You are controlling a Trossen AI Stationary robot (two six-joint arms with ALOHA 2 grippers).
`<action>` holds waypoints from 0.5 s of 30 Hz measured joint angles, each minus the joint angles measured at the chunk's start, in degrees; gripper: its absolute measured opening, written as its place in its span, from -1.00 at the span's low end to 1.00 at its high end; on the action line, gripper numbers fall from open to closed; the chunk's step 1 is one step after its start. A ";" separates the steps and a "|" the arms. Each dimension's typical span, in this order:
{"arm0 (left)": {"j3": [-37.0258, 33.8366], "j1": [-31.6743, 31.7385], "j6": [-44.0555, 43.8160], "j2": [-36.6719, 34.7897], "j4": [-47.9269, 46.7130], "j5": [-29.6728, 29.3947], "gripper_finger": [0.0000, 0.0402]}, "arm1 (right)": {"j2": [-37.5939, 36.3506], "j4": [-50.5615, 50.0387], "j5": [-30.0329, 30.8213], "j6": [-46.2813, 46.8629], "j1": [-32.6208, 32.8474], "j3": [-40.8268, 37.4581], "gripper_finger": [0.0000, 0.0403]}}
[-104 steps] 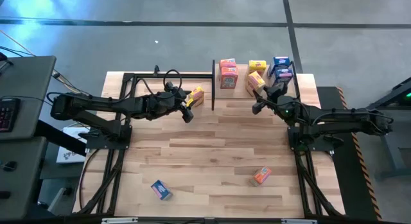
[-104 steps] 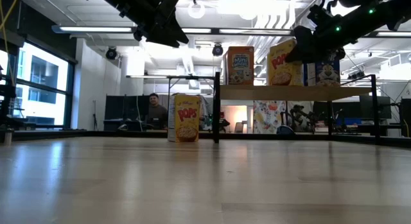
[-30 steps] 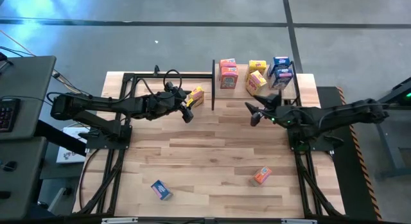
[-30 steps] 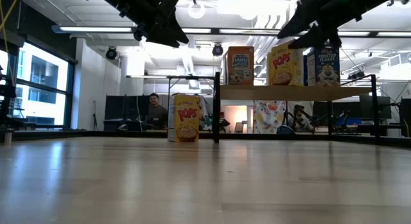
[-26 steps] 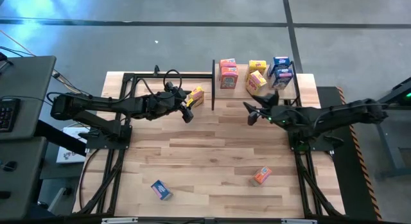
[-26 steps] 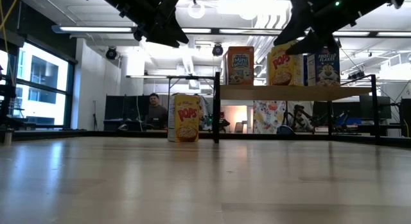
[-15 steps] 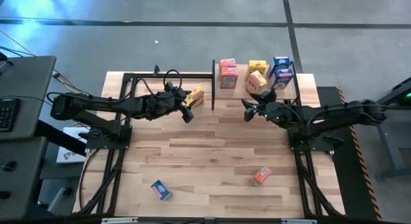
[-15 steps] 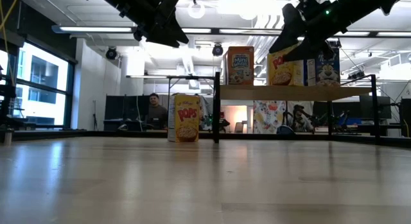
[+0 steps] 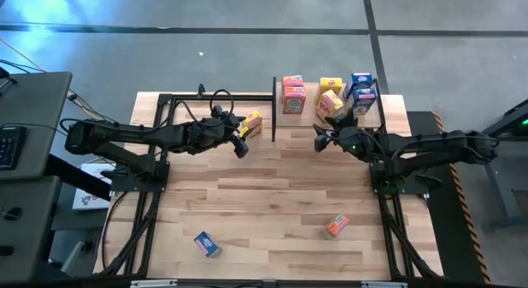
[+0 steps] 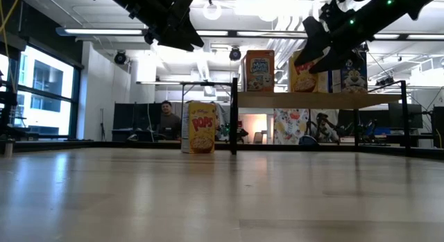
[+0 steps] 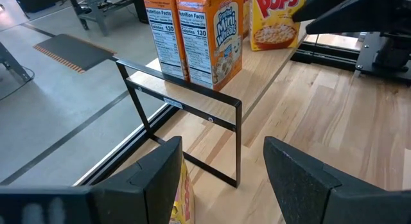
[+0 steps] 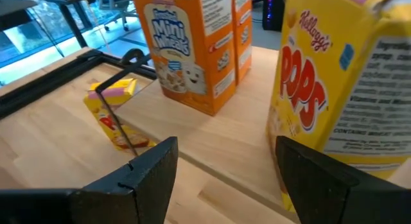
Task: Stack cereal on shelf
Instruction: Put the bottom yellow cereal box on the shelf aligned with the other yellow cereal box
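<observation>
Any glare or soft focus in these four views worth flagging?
Low view: bright ceiling lights leave both arms as silhouettes. Right wrist view: the near yellow box looks soft. Left wrist view: the orange boxes read sharply. High view: evenly lit.

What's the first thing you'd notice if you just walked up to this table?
The row of bright cereal boxes standing on the little shelf at the table's far edge. Next, the two dark arms reaching toward it: the right gripper just in front of the shelf, the left gripper beside a yellow box standing on the table left of the shelf.
</observation>
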 joint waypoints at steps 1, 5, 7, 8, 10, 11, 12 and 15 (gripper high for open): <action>0.00 0.02 -0.02 0.00 0.00 0.00 0.04 | 0.00 -0.11 0.00 -0.08 -0.26 0.00 0.26; 0.00 0.01 -0.02 0.00 0.00 0.00 0.04 | 0.00 -0.19 -0.01 -1.08 -1.19 0.00 0.26; 0.00 0.01 0.02 0.00 0.00 0.00 0.04 | 0.00 -0.35 -0.09 -1.39 -1.56 0.00 0.26; 0.00 0.02 0.00 0.00 0.00 0.00 0.04 | 0.00 -0.61 -0.11 -1.42 -1.70 0.00 0.26; 0.00 0.00 0.00 0.00 0.00 0.00 0.04 | 0.00 -1.55 -0.45 -1.50 -2.03 0.00 0.26; 0.00 0.01 0.02 0.00 0.00 0.00 0.04 | -0.03 -2.11 -0.88 -1.48 -2.12 0.00 0.26; 0.00 0.00 0.00 0.00 0.00 0.00 0.04 | -0.16 -2.75 -1.54 -1.25 -2.25 0.00 0.26; 0.00 0.00 0.02 0.00 0.00 0.00 0.04 | -0.68 -5.21 -2.33 -0.16 -2.39 0.00 0.26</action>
